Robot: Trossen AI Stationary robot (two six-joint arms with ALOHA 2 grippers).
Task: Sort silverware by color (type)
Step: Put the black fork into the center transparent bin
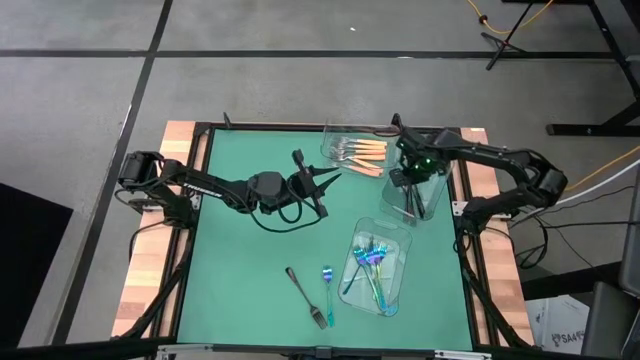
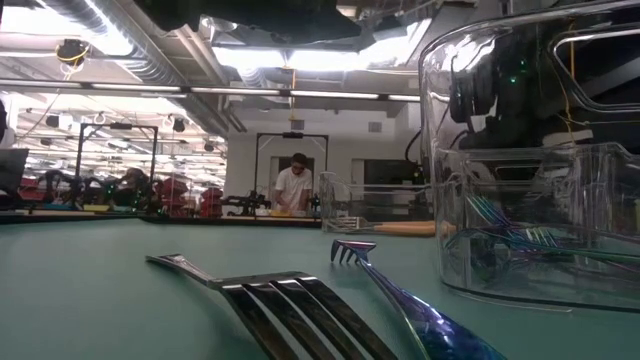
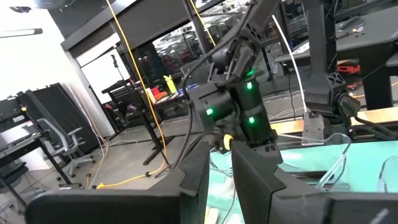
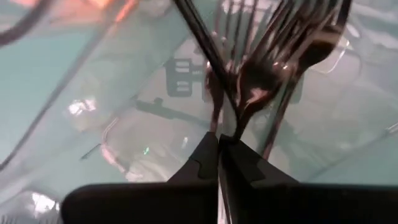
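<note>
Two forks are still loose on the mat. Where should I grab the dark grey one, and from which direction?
Grip the dark grey fork at mid-handle, coming straight down from above. It lies flat and diagonal on the green mat, so turn the fingers across the handle. The slim shaft suits a pinch better than the wide tines, and the blue fork lies just beside the tine end, so the upper handle is probably freer.

No legible text, label, brand, number or sign is appearing on any item on the mat in these views.

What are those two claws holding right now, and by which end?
The right gripper, over the tray of dark forks, is shut on a dark fork, pinching its handle just below the head. The left gripper is open and holds nothing.
</note>
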